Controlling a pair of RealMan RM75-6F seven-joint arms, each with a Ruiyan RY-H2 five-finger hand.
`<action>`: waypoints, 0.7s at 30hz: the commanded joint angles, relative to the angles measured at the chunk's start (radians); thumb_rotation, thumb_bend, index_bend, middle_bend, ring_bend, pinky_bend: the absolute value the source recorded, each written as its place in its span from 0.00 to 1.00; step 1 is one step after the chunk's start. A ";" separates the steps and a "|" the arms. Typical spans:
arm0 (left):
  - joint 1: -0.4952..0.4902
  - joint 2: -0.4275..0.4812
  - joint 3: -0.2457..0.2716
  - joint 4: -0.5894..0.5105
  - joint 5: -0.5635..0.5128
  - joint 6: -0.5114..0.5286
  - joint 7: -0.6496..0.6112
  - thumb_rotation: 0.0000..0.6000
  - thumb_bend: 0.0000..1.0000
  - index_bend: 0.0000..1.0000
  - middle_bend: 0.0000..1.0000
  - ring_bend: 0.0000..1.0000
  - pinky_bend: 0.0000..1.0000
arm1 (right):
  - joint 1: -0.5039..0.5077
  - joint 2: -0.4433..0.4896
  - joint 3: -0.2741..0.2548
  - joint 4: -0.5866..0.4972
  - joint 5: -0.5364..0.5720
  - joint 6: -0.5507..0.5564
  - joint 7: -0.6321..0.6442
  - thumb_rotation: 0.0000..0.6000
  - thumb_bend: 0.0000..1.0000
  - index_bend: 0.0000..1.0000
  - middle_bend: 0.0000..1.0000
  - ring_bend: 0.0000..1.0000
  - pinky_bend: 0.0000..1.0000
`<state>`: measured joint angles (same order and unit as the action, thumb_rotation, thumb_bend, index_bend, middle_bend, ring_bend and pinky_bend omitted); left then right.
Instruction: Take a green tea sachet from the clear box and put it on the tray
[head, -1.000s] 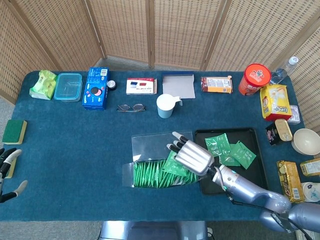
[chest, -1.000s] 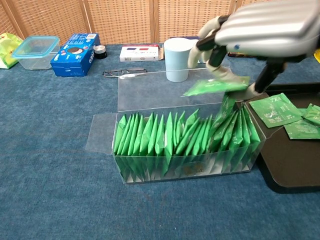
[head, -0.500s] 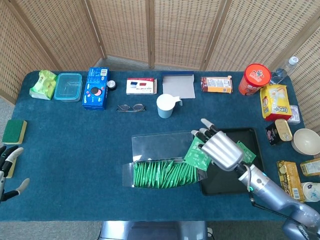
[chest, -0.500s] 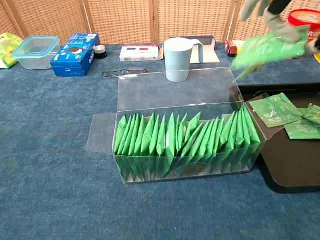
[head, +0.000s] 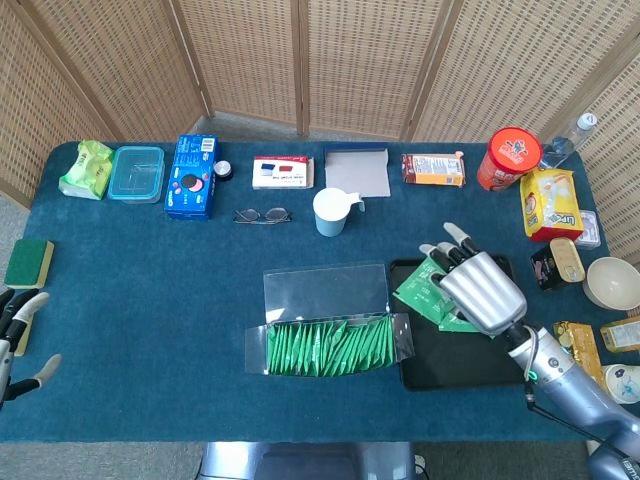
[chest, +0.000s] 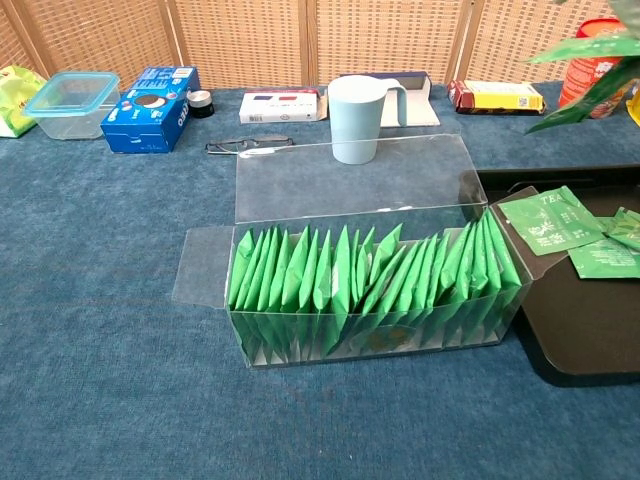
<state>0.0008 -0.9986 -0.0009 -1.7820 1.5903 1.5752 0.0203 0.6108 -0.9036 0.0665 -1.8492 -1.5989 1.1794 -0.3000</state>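
The clear box (head: 325, 345) lies open mid-table, packed with several upright green tea sachets (chest: 370, 285); its lid (chest: 350, 185) is folded back. The black tray (head: 450, 362) sits just right of it, with loose sachets (chest: 545, 222) lying on it. My right hand (head: 482, 290) hovers over the tray's left part and holds one green sachet (head: 418, 290) by its edge. In the chest view only that sachet (chest: 590, 62) shows, at the top right, with the hand out of frame. My left hand (head: 15, 340) hovers at the table's left edge, fingers apart, holding nothing.
A pale blue cup (head: 330, 212) and glasses (head: 262, 215) stand behind the box. Along the back are a blue cookie box (head: 192, 176), a plastic container (head: 137, 172) and a red canister (head: 508, 158). Snack packs and a bowl (head: 610, 282) crowd the right edge. A sponge (head: 28, 262) lies at the left.
My right hand has lifted the sachet out of the box and carried it right, from over the box to over the tray. The left hand has stayed put.
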 joint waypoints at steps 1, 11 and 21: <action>0.000 0.000 0.000 -0.001 -0.001 -0.001 0.001 1.00 0.24 0.12 0.12 0.04 0.24 | -0.013 -0.003 0.000 0.014 0.014 -0.001 -0.003 1.00 0.34 0.72 0.27 0.29 0.12; 0.002 0.000 0.003 0.003 -0.001 0.000 -0.001 1.00 0.24 0.12 0.12 0.04 0.24 | -0.048 -0.016 -0.018 0.048 0.108 -0.066 -0.053 1.00 0.34 0.41 0.14 0.13 0.08; 0.008 0.005 0.004 0.003 -0.003 0.009 -0.003 1.00 0.24 0.12 0.12 0.04 0.24 | -0.071 -0.020 0.002 0.033 0.166 -0.059 -0.074 1.00 0.32 0.17 0.02 0.02 0.03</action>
<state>0.0086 -0.9937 0.0034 -1.7794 1.5870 1.5842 0.0177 0.5419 -0.9249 0.0667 -1.8137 -1.4348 1.1175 -0.3763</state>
